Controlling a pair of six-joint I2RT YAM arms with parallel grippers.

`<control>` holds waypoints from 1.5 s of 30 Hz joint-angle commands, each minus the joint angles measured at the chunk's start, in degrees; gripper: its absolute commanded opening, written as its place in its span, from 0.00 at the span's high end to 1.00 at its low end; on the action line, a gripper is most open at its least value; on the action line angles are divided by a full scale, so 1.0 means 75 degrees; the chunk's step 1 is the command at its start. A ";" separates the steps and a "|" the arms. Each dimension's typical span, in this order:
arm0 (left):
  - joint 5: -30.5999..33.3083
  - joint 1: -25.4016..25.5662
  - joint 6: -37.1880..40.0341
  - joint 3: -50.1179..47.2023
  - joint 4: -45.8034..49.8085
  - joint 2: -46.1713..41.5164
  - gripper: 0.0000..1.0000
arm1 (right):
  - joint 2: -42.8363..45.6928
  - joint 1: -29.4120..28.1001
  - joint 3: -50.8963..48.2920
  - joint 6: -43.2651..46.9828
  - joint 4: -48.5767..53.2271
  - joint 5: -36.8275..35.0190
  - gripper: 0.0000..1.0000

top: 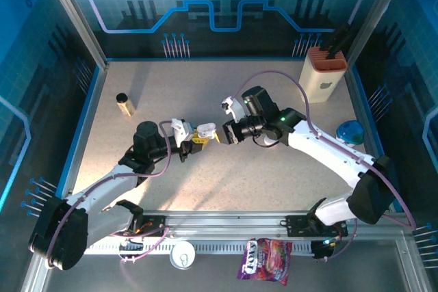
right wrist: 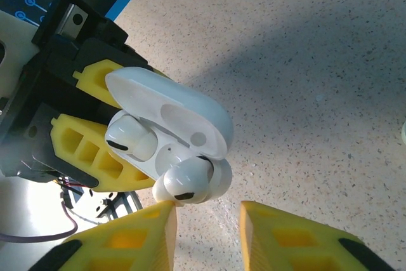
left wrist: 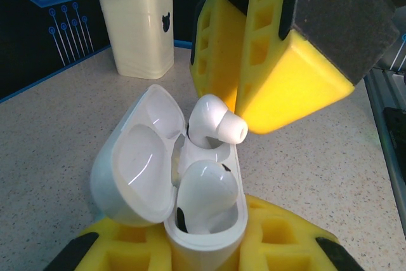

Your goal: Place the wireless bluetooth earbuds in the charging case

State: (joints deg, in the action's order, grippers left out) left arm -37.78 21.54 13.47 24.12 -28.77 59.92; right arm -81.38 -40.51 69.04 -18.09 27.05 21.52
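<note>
Currently the left gripper [top: 195, 135] is closed on the charging case [left wrist: 136, 169]. Its yellow fingers [right wrist: 89, 150] clamp the lower body on both sides and hold the case above the table [top: 274, 189].

The case lid is swung fully open. Inside the case, the seated earbud [left wrist: 203, 198] lies down in the well nearer the left wrist camera. The raised earbud [left wrist: 212, 124] sits in the other well only in part, with its head tilted and standing proud of the case rim.

The right gripper [right wrist: 206, 217] is just beside the case, on the side of the raised earbud. Its jaws stand partly apart with a clear gap and nothing between them. One fingertip is next to the raised earbud, but contact cannot be confirmed.

A cream holder [top: 323, 73] stands well beyond the case, towards the far right of the table.
</note>
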 commanded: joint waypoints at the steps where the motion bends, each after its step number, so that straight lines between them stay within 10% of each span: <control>1: -0.0235 -0.0025 -0.0062 0.0139 -0.0194 -0.0056 0.99 | -0.0152 -0.0112 0.0241 0.0001 0.0006 0.0091 0.63; 18: -0.0317 -0.0036 -0.0301 0.0072 -0.0537 0.0033 0.99 | 0.0139 -0.0114 -0.0040 -0.0114 -0.0264 0.0107 0.40; 31: -0.0290 -0.0036 -0.0245 0.0088 -0.0410 -0.0068 0.99 | 0.0081 0.0221 -0.0140 -0.0868 -0.0355 0.0072 0.50; 45: -0.0176 -0.0048 0.0174 -0.0005 -0.0556 0.0038 0.98 | 0.0815 0.0326 -0.0445 -0.0495 -0.1171 0.0798 0.39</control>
State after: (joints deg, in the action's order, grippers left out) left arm -38.37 21.54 12.45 24.12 -30.37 60.05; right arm -77.34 -38.85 65.23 -22.85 20.73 26.63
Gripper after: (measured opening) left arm 0.168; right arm 0.600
